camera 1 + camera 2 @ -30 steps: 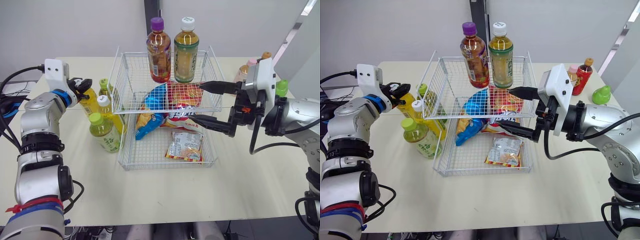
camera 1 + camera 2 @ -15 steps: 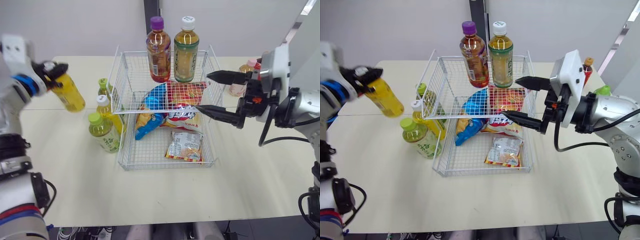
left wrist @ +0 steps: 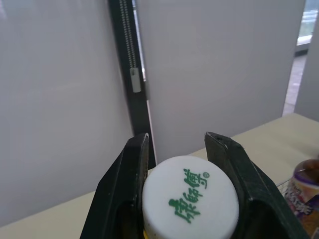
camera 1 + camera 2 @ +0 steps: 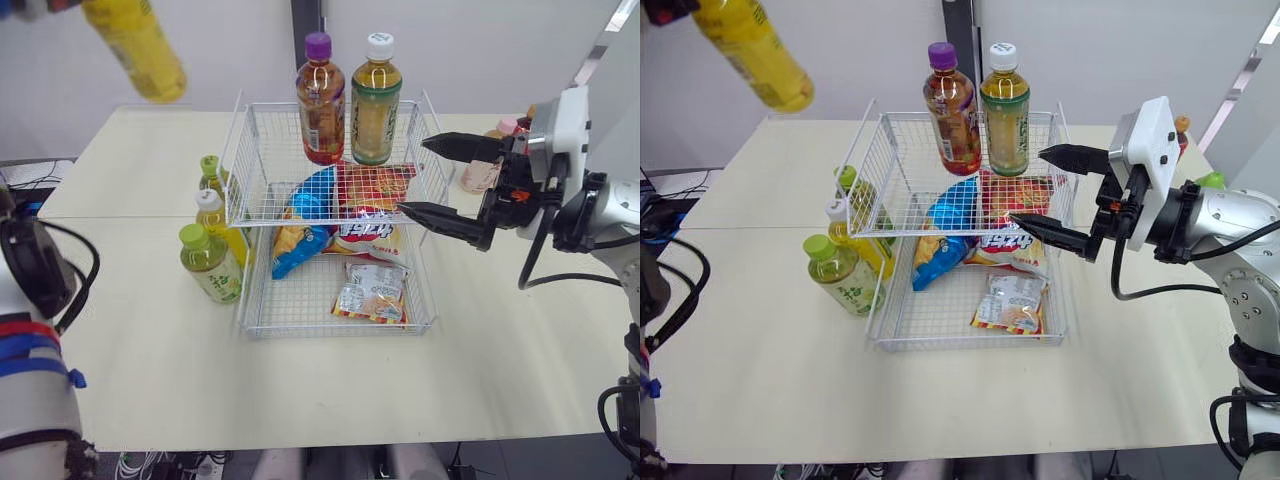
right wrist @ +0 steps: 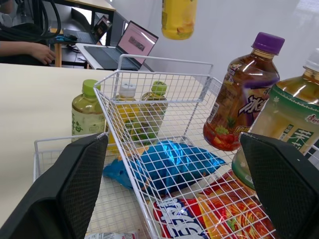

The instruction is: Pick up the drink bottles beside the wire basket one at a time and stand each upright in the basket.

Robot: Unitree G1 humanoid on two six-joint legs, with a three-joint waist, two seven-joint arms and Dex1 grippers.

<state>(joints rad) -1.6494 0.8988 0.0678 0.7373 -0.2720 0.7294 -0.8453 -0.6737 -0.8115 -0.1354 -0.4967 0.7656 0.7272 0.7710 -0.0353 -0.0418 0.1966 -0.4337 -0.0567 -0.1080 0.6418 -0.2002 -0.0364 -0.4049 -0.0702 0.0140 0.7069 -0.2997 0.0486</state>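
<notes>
Left wrist view: a white screw cap [image 3: 189, 201] printed with green characters sits pinched between two black fingers [image 3: 132, 169]; the bottle body below it is hidden.
Head views: the yellow bottle [image 4: 135, 45] hangs tilted, high above the counter's [image 4: 300, 400] far left corner, well apart from the wire basket [image 4: 330, 333].
Right wrist view: the bottle's rounded yellow base shows over the basket; beyond are a laptop [image 5: 134, 42] and a person's hand [image 5: 37, 50].
Left hand [image 3: 178, 144]: clamped on the yellow bottle's cap.
Right hand [image 4: 413, 177]: fingers spread wide, empty, just beside the basket's right wall.
Basket: white wire, two tiers. The upper holds a purple-capped bottle [image 4: 320, 100] and a green-label bottle [image 4: 372, 100], both upright; the lower holds glossy snack bags [image 4: 305, 220].
Waiting: three plastic bottles [image 4: 208, 262] upright on the counter, just beside the basket's left wall.
</notes>
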